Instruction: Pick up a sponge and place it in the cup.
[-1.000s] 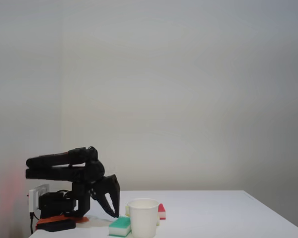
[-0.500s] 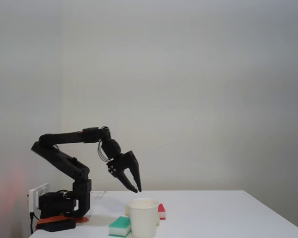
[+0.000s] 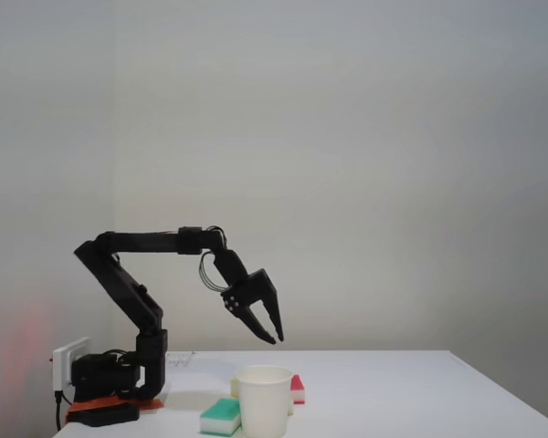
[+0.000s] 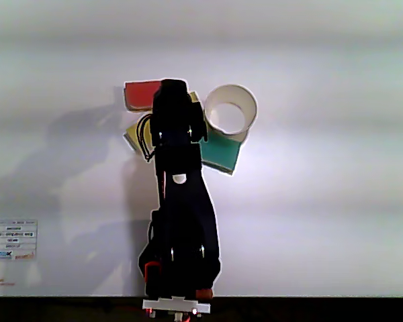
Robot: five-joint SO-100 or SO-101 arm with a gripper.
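Up and out swings the arm from its folded crouch, and the claw (image 3: 276, 338) now hangs over the sponges, fingers parted, nothing in them. Sponge (image 4: 132, 137) sits on the counter (image 4: 322, 201) behind the cup, peeking from under the arm, between the red sponge (image 4: 141, 94) and green sponge (image 4: 221, 151).

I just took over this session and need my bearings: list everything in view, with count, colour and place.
cup: one, white, near table edge in the fixed view, beside the sponges.
green sponge: one, green and white, left of the cup in the fixed view.
red sponge: one, red, behind the cup.
yellow sponge: one, pale yellow, partly hidden under the arm.
table: one, white.
wall socket: one, white, beside the arm's base.
label: one, white, on the table.
gripper: one, black, raised above the sponges, jaws open, holding nothing.
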